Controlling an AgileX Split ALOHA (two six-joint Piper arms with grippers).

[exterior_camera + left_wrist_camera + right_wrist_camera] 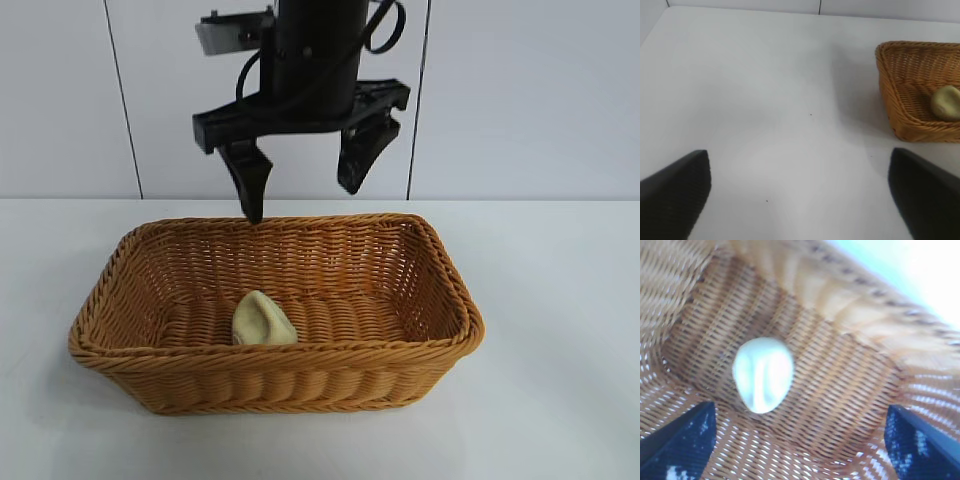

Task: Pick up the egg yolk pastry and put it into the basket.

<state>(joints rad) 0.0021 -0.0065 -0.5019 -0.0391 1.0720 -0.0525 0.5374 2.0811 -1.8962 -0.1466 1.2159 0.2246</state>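
Egg yolk pastry [264, 320] lay on floor of basket [440, 262], near front wall. Right claw [305, 172] hung above basket, spread, empty. Left claw [800, 192] spread over bare counter [765, 100], apparently idle. Placement looked done; only retreat left.

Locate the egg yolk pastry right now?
In the exterior view the egg yolk pastry lies on the floor of the basket, left of centre near the front wall, below the open right gripper.
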